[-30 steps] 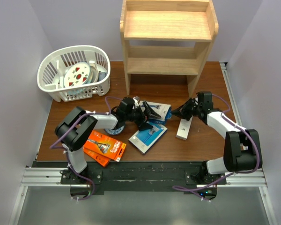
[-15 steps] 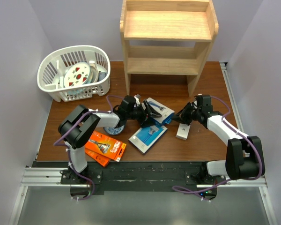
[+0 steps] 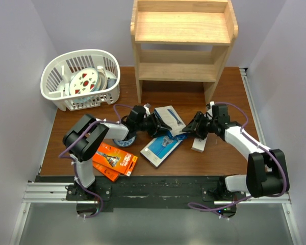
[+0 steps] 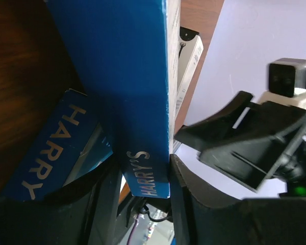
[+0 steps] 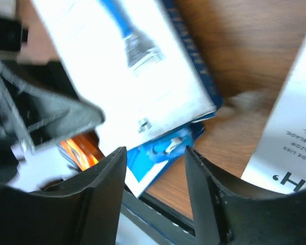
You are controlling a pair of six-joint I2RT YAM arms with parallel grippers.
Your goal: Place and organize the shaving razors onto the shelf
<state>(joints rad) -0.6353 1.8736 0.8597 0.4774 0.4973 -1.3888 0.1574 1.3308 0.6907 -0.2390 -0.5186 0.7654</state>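
Observation:
My left gripper is shut on the end of a blue Harry's razor pack, which is tilted above the table; in the left wrist view both fingers press the blue razor pack. My right gripper hangs open just right of that pack, with nothing between its fingers. A second blue pack lies flat below them, and a white pack lies under the right wrist. Orange packs lie at the front left. The pine shelf stands at the back.
A white slotted basket holding round plates stands at the back left. The shelf's side panels reach down to the table behind both grippers. The table's front rail runs close below the packs.
My left gripper has closed onto the blue pack and swung it round. My right gripper has opened and shifted left and down toward that pack.

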